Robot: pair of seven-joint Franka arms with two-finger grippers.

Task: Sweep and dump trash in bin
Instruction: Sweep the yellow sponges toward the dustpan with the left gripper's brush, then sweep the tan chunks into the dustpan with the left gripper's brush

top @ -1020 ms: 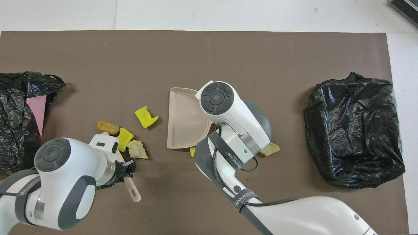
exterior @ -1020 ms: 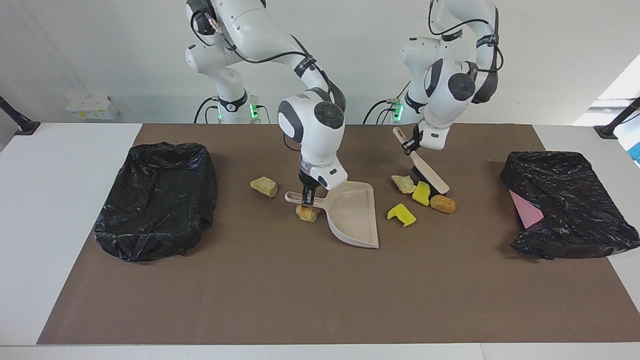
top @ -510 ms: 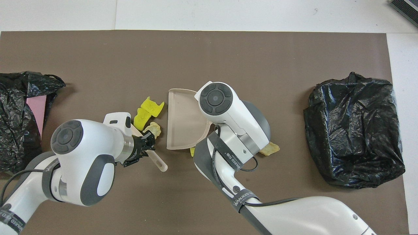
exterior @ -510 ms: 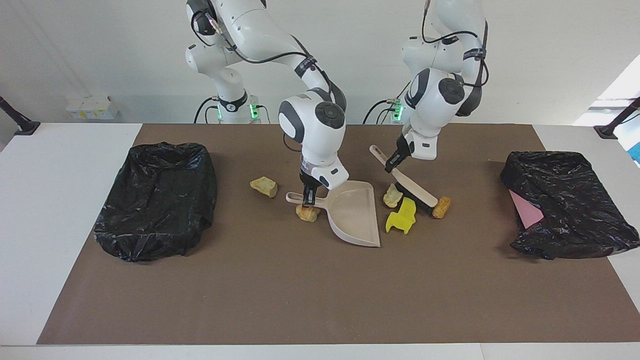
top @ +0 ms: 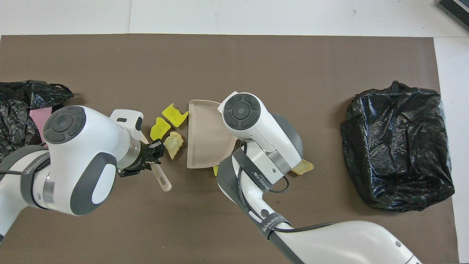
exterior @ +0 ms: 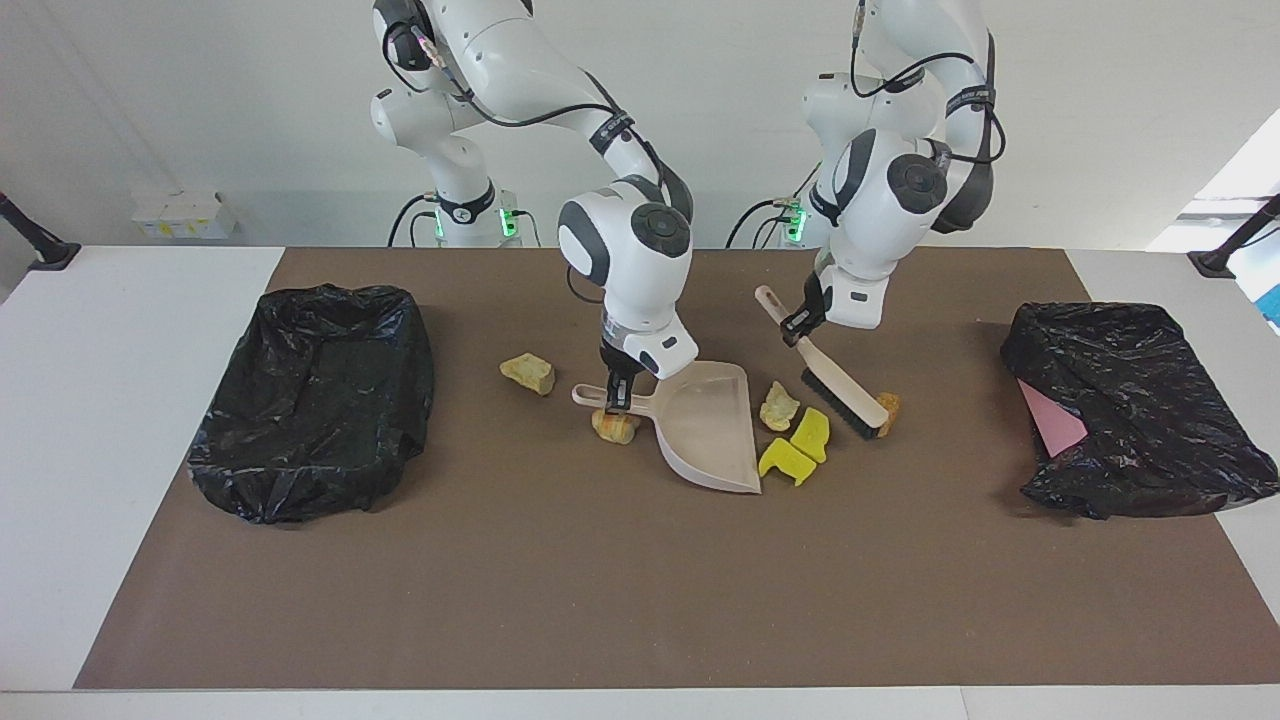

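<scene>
My right gripper [exterior: 615,392] is shut on the handle of the beige dustpan [exterior: 705,425], which rests on the mat with its mouth toward the left arm's end. My left gripper [exterior: 798,327] is shut on the handle of a brush [exterior: 845,397], and it also shows in the overhead view [top: 148,161]. Two yellow sponge bits [exterior: 812,432] [exterior: 785,462] and a pale lump [exterior: 778,405] lie at the dustpan's mouth. An orange-brown roll [exterior: 889,408] lies at the brush head's end. Another roll [exterior: 615,427] lies under the dustpan handle. A beige lump [exterior: 528,372] lies toward the right arm's end.
A bin lined with a black bag [exterior: 315,395] stands at the right arm's end of the brown mat [exterior: 600,580]. A second black-bagged bin [exterior: 1130,405] with a flat pink sheet [exterior: 1050,420] stands at the left arm's end.
The left gripper swept the brush toward the dustpan, pushing the yellow bits and pale lump up to its mouth, then drew back a little. The orange-brown roll stayed by the brush. The dustpan barely moved.
</scene>
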